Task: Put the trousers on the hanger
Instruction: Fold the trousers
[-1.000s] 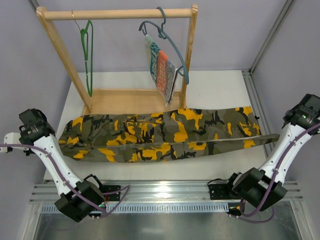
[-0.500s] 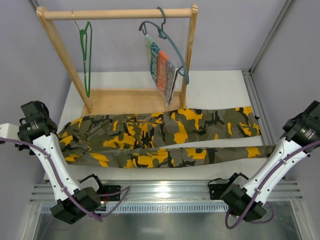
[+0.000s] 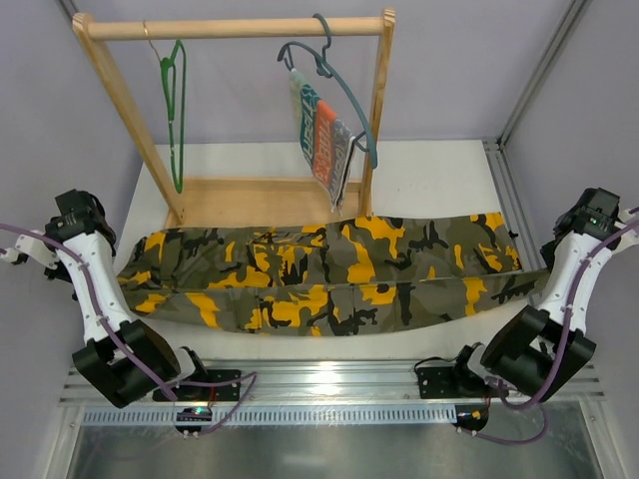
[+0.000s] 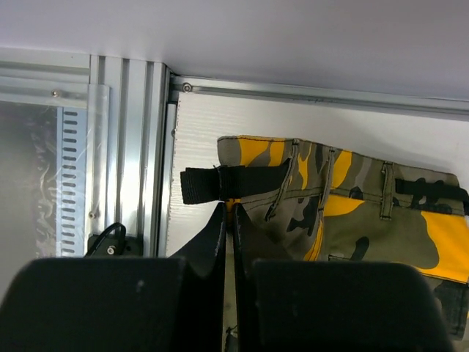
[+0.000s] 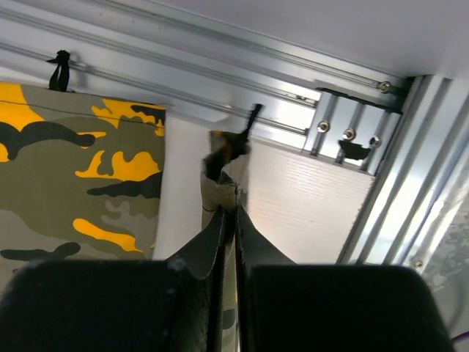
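The camouflage trousers [image 3: 319, 274] lie stretched left to right across the near half of the white table [image 3: 429, 165]. The left gripper [image 4: 229, 220] is pressed together on the waistband corner at the left end, and the right gripper [image 5: 229, 213] pinches a leg hem at the right end. The step looks like folding them lengthwise, so both arms should travel at one height and pace, with the cloth taut and the edges matched. The green hanger [image 3: 175, 110] hangs bare on the wooden rack [image 3: 235, 28] at the far left, well apart.
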Controlling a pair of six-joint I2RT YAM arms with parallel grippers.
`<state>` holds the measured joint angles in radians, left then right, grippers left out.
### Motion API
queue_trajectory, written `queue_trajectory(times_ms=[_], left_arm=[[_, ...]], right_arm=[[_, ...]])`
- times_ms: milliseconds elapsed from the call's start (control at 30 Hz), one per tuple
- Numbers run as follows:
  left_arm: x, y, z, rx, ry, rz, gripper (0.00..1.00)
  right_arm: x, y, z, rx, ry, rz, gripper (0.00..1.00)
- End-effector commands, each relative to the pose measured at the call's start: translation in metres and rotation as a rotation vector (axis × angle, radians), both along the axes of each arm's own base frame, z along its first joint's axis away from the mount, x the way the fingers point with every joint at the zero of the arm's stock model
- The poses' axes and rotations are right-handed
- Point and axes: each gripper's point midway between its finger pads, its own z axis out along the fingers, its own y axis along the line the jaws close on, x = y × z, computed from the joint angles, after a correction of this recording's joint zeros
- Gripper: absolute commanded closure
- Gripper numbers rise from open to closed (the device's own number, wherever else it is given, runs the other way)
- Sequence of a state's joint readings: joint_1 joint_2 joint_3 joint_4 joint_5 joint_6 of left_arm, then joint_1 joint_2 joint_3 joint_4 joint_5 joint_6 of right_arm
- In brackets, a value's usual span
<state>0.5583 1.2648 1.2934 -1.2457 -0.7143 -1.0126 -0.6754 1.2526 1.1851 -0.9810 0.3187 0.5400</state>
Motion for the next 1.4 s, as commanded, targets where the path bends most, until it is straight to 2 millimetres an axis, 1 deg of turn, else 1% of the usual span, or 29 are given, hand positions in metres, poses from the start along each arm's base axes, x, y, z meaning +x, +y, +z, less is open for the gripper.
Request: queue_trajectory(times_ms=[0, 33, 67, 100, 133, 167, 200, 233, 333, 400, 467, 567, 633, 667, 700, 733, 767, 833, 867, 900, 967, 1000, 1100, 1133, 1200, 1233, 1267, 1333, 1367], left_arm=[[0.016, 0.025, 0.025, 0.125, -0.074, 0.046, 1.0], [0.019, 0.027, 0.026, 0.126, -0.079, 0.049, 0.99], [0.022, 0.028, 0.021, 0.114, -0.072, 0.057, 1.0], [0.026, 0.027, 0.017, 0.096, -0.074, 0.054, 0.99], [0.028, 0.028, 0.013, 0.084, -0.071, 0.056, 0.99], [0.032, 0.029, 0.008, 0.079, -0.078, 0.064, 0.99], [0.036, 0.03, 0.005, 0.076, -0.082, 0.065, 0.99], [0.038, 0.03, 0.002, 0.068, -0.087, 0.062, 1.0], [0.053, 0.033, -0.005, 0.053, -0.132, 0.052, 0.99], [0.059, 0.034, -0.008, 0.055, -0.158, 0.049, 1.0], [0.061, 0.036, -0.009, 0.058, -0.162, 0.054, 0.99], [0.066, 0.039, -0.014, 0.061, -0.173, 0.057, 0.99], [0.074, 0.042, -0.017, 0.064, -0.19, 0.05, 0.99], [0.079, 0.042, -0.019, 0.057, -0.203, 0.036, 0.99], [0.08, 0.042, -0.027, 0.047, -0.194, 0.028, 1.0], [0.082, 0.043, -0.029, 0.047, -0.199, 0.026, 1.0], [0.083, 0.043, -0.031, 0.046, -0.194, 0.026, 1.0], [0.084, 0.046, -0.034, 0.046, -0.183, 0.032, 0.99], [0.085, 0.047, -0.034, 0.05, -0.183, 0.032, 1.0], [0.086, 0.048, -0.036, 0.051, -0.179, 0.031, 0.99], [0.09, 0.049, -0.039, 0.046, -0.18, 0.028, 1.0], [0.093, 0.049, -0.042, 0.037, -0.188, 0.025, 0.99], [0.098, 0.049, -0.051, 0.016, -0.176, 0.017, 1.0], [0.098, 0.05, -0.053, 0.012, -0.171, 0.019, 1.0], [0.099, 0.05, -0.058, 0.006, -0.159, 0.02, 1.0], [0.099, 0.05, -0.059, 0.004, -0.16, 0.019, 1.0], [0.1, 0.049, -0.062, -0.001, -0.16, 0.015, 0.99], [0.106, 0.051, -0.064, -0.006, -0.164, -0.008, 1.0], [0.109, 0.051, -0.065, -0.014, -0.172, -0.017, 1.0]], right_arm=[[0.036, -0.02, 0.019, -0.089, -0.14, -0.029, 0.96], [0.042, -0.021, 0.021, -0.087, -0.141, -0.023, 0.96], [0.045, -0.021, 0.018, -0.081, -0.127, -0.023, 0.96], [0.046, -0.025, 0.011, -0.077, -0.084, -0.029, 0.96], [0.051, -0.027, 0.015, -0.087, -0.085, -0.027, 0.96], [0.052, -0.03, 0.013, -0.09, -0.076, -0.031, 0.96], [0.058, -0.032, 0.013, -0.097, -0.09, -0.029, 0.96], [0.065, -0.033, 0.007, -0.086, -0.094, -0.022, 0.96], [0.09, -0.034, 0.002, -0.077, -0.124, 0.023, 0.96], [0.102, -0.031, 0.001, -0.072, -0.119, 0.057, 0.96], [0.111, -0.032, 0.005, -0.076, -0.125, 0.067, 0.96], [0.127, -0.025, 0.011, -0.077, -0.164, 0.089, 0.96], [0.141, -0.017, 0.016, -0.083, -0.192, 0.114, 0.96], [0.147, -0.014, 0.014, -0.079, -0.189, 0.129, 0.96], [0.157, -0.008, 0.018, -0.082, -0.195, 0.152, 0.96], [0.161, -0.004, 0.019, -0.082, -0.188, 0.164, 0.96], [0.16, -0.005, 0.011, -0.086, -0.142, 0.152, 0.96], [0.171, -0.002, 0.016, -0.093, -0.148, 0.162, 0.96], [0.175, -0.003, 0.01, -0.088, -0.135, 0.16, 0.96], [0.18, -0.005, 0.013, -0.093, -0.146, 0.16, 0.96], [0.188, -0.006, 0.011, -0.097, -0.143, 0.165, 0.96], [0.195, -0.007, 0.006, -0.093, -0.132, 0.171, 0.96], [0.21, -0.008, -0.002, -0.078, -0.125, 0.197, 0.96], [0.214, -0.007, -0.013, -0.061, -0.105, 0.211, 0.96], [0.218, -0.007, -0.02, -0.044, -0.082, 0.225, 0.96], [0.219, -0.006, -0.03, -0.032, -0.064, 0.23, 0.96], [0.22, -0.007, -0.033, -0.029, -0.059, 0.232, 0.96], [0.224, -0.006, -0.041, -0.017, -0.054, 0.242, 0.96], [0.227, -0.006, -0.048, -0.01, -0.047, 0.243, 0.96]])
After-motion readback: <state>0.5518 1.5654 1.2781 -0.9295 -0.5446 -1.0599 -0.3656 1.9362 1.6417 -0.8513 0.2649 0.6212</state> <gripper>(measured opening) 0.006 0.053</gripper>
